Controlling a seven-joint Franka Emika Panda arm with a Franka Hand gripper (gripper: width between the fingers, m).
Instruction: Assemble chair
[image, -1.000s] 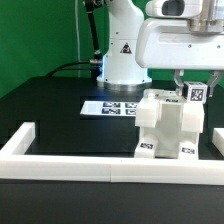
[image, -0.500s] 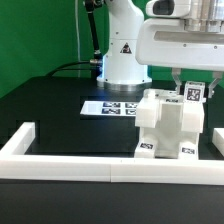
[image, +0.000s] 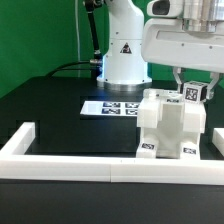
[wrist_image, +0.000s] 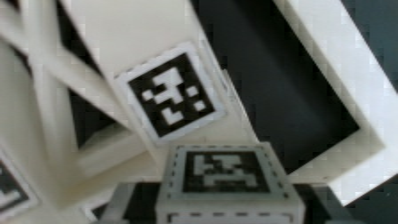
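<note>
One small tagged block (image: 196, 93) is being gripped by the gripper (image: 194, 90), whose fingers are closed on it from either side. In the wrist view the same block (wrist_image: 222, 172) is being framed by dark finger pads at both flanks, so it is judged to be clamped rather than merely touched.

In the exterior view the block is being carried at about one o'clock from the middle of the chair (image: 165, 125), the blocky white body standing on the table (image: 50, 105). It is right at the body's upper corner, and whether it is touching or just clear of it cannot be told. The coming move is judged to turn on this: the seat for the block lies toward six o'clock from the fingers, so a further turn in place is being called for. The block's long axis cannot be read with confidence. Only one arm is being used.

The marker board (image: 108, 106) is lying at ten o'clock from the chair, and the border rail (image: 60, 165) is running along at seven o'clock.

Against half a second ago, gripper and block are being shown turned in place. Against one second ago they are almost where they were. The chair body is being shifted slightly toward three o'clock.
</note>
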